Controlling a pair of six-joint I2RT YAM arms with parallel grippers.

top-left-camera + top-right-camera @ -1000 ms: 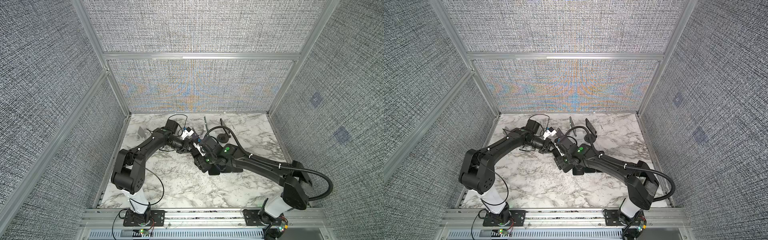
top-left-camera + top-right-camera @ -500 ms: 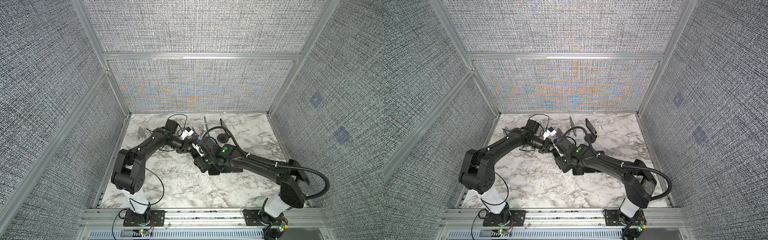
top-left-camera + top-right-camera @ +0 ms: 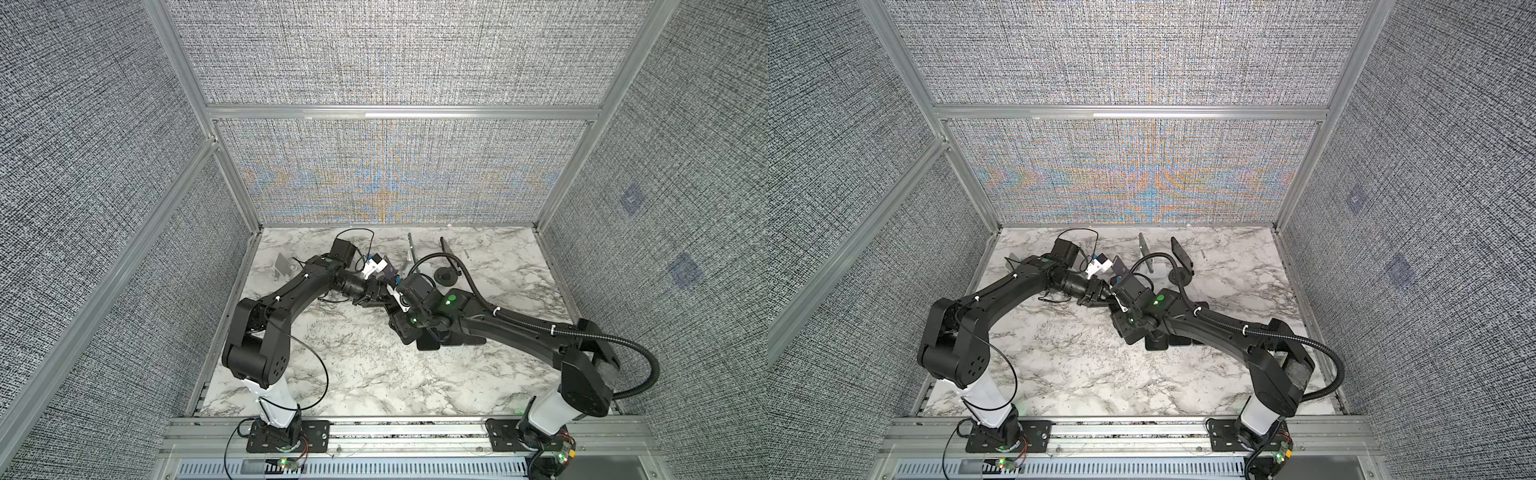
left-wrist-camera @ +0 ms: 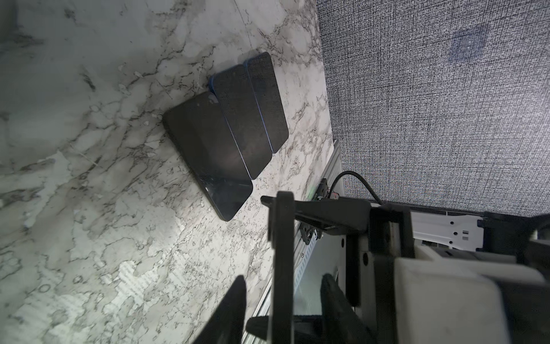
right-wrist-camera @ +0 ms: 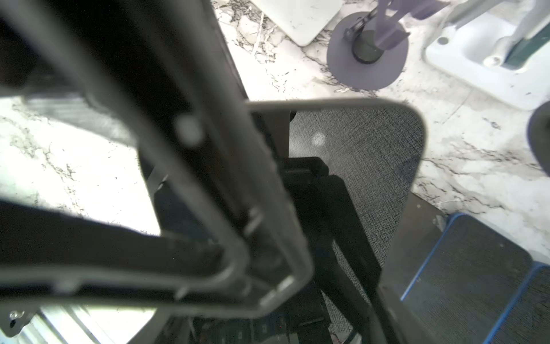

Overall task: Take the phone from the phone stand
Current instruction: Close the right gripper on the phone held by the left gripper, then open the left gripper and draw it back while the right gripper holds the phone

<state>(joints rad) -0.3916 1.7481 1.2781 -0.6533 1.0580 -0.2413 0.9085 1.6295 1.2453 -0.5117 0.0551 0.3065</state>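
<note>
The phone [image 5: 366,155] fills the middle of the right wrist view, its dark screen mirroring the grey wall and one rounded corner turned toward the back of the table [image 3: 332,374]; it sits low over the marble, just beside three other phones [image 4: 208,155] that lie flat and partly overlap; whether it rests on a stand or is already free I cannot tell, since blurred black parts cross in front of it; the right gripper [image 3: 400,326] hangs over this spot, pointing down, and whether its jaws grip the phone I cannot tell either; the left gripper [image 3: 376,292] meets it from the left, and in the left wrist view its fingers [image 4: 235,303] stand apart on either side of a thin black slab [image 4: 281,238], with light showing between finger and slab; toward the back wall stand a white stand [image 5: 476,68] and a black stand [image 3: 445,275] with a round foot, near each other; a silver stand [image 3: 283,266] stands well to the left.
</note>
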